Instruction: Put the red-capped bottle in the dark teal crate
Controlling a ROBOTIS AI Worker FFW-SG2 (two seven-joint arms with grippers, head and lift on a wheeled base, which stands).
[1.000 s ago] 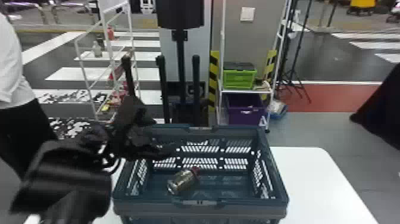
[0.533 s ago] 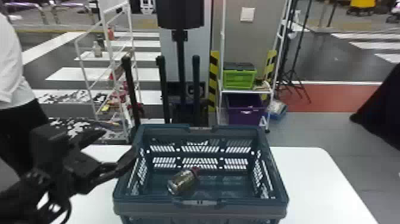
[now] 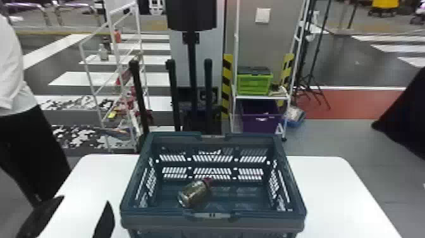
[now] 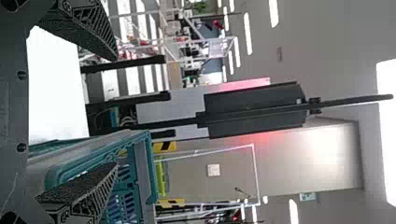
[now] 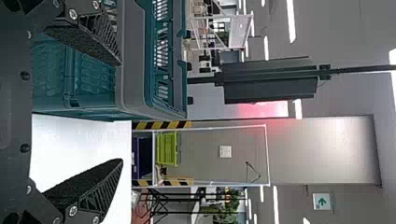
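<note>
The red-capped bottle (image 3: pixel 194 193) is inside the dark teal crate (image 3: pixel 268 216), lying on its side left of the middle, toward nine o'clock, its cap pointing at two. From where I stand, that looks like the job done; all that seems left is keeping both arms off the crate.

The left tool (image 3: pixel 85 199) sits outside, between eight and nine o'clock of the crate, spread wide with nothing in it. The right tool (image 5: pixel 122 112) is near the crate too, likewise apart and empty.

I'd guess the bottle is stiff-walled, fairly light and a bit slick, so it might roll if the crate got knocked. If it needed lifting again, I'd pinch it across the middle of the body, not by the cap; whether it's glass or plastic I can't tell.

The desk (image 3: pixel 335 196) is white, flat and smooth-looking. Beyond it, at one o'clock, a white rack (image 3: pixel 261 97) holds a lime-green crate (image 3: pixel 254 84) above a purple bin (image 3: pixel 259 122).
</note>
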